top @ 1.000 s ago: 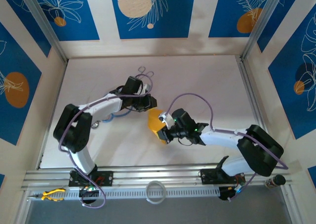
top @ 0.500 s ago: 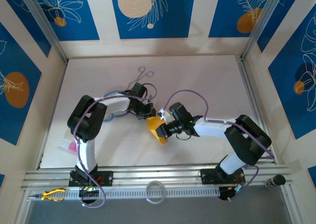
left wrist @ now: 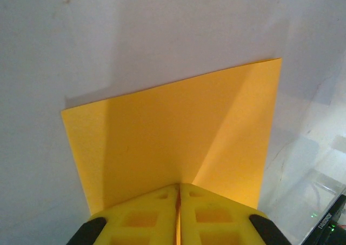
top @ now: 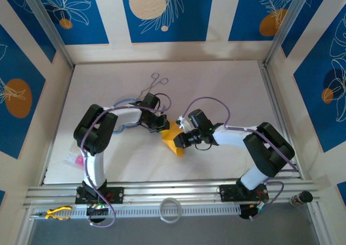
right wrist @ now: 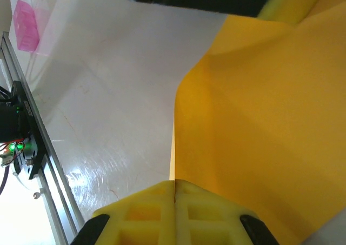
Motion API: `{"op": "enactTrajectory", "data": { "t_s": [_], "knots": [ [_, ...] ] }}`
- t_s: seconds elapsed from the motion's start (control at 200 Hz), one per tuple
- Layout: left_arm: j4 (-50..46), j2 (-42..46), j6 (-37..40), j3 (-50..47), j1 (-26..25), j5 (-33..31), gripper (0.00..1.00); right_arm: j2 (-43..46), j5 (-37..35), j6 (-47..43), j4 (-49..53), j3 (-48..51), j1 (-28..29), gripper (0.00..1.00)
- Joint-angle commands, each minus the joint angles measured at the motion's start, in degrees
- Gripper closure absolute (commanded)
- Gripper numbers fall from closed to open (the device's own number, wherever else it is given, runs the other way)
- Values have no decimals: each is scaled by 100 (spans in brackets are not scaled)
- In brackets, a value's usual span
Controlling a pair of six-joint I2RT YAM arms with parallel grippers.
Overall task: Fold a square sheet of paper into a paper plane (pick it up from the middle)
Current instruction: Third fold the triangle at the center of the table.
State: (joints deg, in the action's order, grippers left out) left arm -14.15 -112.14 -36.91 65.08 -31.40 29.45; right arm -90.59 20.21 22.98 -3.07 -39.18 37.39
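White table [top: 227, 88] forms the floor of a booth whose walls [top: 162, 12] carry blue panels with leaf drawings. Along the table's near edge runs a metal rail [top: 162, 193]. On the grey strip in front of the rail lie yellow-handled pliers [top: 57, 213] toward the table's left and a white ring [top: 171, 210] about mid-width. Just inside the table's near-left corner sits a pink slip [top: 79, 159].

Both arms bend inward and meet at the table's middle, where the sheet [top: 173, 141] is. The right gripper [right wrist: 174, 183] reaches in from the table's right side. Its yellow fingers [right wrist: 216, 212] are pressed together with the sheet's edge pinched between them, and the paper curves away from them in a soft buckle. The left gripper [left wrist: 178, 186] reaches in from the table's left, slightly farther from the near edge. Its jaws are likewise clamped flat on the sheet's other side, and a slanting fold line runs out from the pinch.

From above, the sheet reads as a kite shape. Its long axis runs roughly from the table's far edge to its near edge, leaning a little right, and one corner points at the near edge. I cannot tell whether any of it rests on the table.

Beyond the arms, toward the table's far edge, lie steel forceps [top: 155, 81], ring handles pointing at that edge.
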Motion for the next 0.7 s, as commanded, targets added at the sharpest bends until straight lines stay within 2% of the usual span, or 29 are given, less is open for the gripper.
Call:
{"op": "enactTrajectory", "data": {
  "t_s": [0.0, 0.695],
  "knots": [
    [-274, -168, 122, -206, -38, -256, 89, -119, 166, -117, 290, -196, -89, 98],
    [-250, -122, 93, -216, -40, -256, 89, -416, -590, -152, 751, -521, -128, 98]
  ]
}}
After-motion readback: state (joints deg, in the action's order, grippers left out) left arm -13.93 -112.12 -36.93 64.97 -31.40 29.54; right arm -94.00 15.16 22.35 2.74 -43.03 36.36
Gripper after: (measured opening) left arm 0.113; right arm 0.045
